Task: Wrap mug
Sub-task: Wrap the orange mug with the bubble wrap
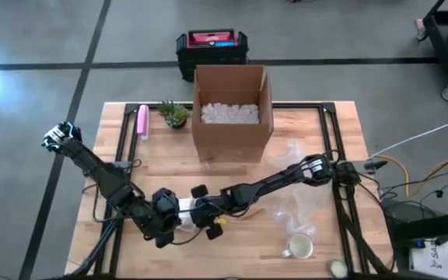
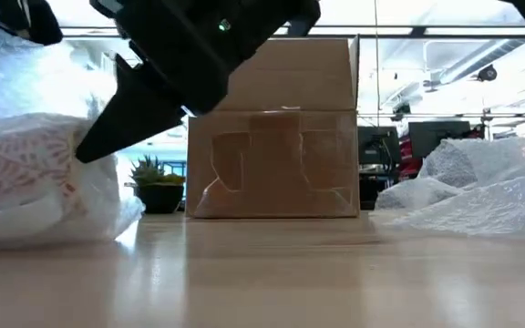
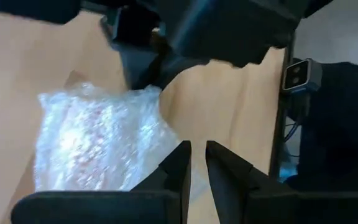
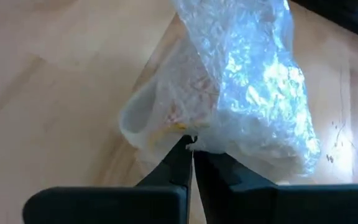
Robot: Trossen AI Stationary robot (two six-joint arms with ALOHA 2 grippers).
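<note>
The wrapping itself looks to be in hand: the mug (image 4: 166, 109), white with a reddish pattern, already sits inside a sheet of bubble wrap (image 4: 253, 81) near the front of the table (image 1: 131, 132), left of centre, and both grippers meet over it. The right gripper (image 4: 191, 146) is pinched shut on an edge of the wrap, right at the mug's rim, holding the loose film gathered there. The left gripper (image 3: 197, 152) sits just beside the bundle with its fingers nearly together and nothing clearly between them; whether a thin fold is caught there is hard to tell from its wrist view. The next move probably calls for tucking or folding that gathered edge over the open mouth while the other arm steadies the bundle, so the film does not spring back. The wrap is crinkled, glossy and loosely bunched, more draped than tight. A second mug (image 1: 300, 247) and spare wrap lie well apart on the right, and a cardboard box (image 1: 232, 113) stands behind
</note>
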